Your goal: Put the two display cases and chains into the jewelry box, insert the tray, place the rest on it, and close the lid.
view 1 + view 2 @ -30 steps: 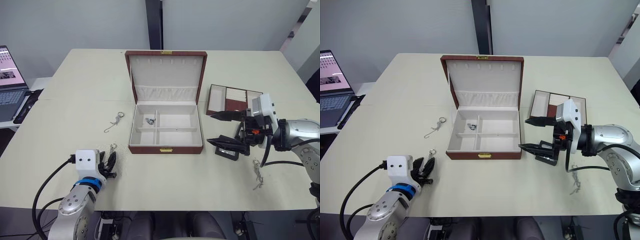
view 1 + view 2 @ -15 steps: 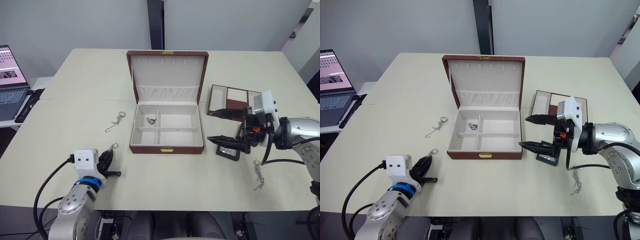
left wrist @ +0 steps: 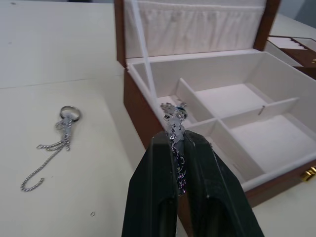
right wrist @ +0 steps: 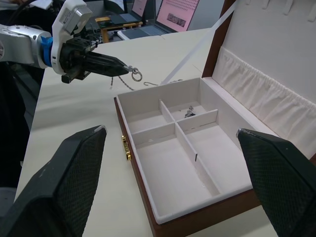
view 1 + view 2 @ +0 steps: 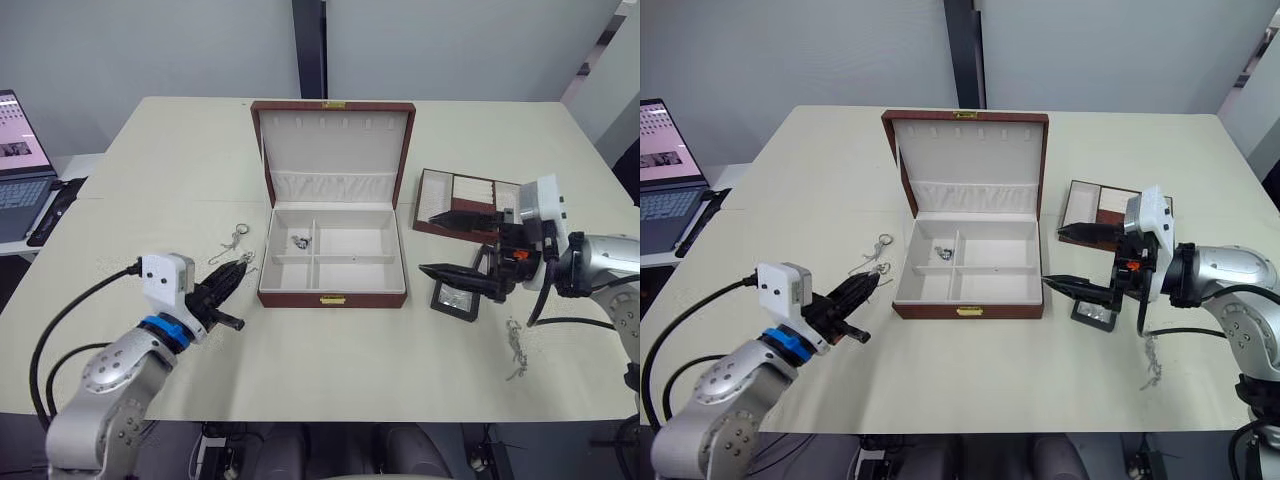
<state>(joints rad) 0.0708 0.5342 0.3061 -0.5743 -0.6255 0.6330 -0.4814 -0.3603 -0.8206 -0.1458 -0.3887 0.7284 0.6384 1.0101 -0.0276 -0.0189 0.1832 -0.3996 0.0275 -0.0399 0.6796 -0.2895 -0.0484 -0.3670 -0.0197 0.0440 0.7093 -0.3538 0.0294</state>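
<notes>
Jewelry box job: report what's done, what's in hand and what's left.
Done: one chain lies in a rear compartment of the open jewelry box.
In hand: the left gripper is shut on a second chain beside the box; the right gripper is open above a display case.
Left: the chain on the table, another chain, the two display cases, the tray, then the lid.

- Jewelry box (image 5: 333, 250) open at the middle of the table (image 5: 160, 160), lid toward the far edge.
- Tray (image 5: 462, 200) right of it, display cases (image 5: 455, 299) nearer the front edge.
- One chain (image 5: 231, 242) left of it, another (image 5: 516, 349) toward the front right corner.
- Laptop (image 5: 18, 165) beyond the left edge.
</notes>
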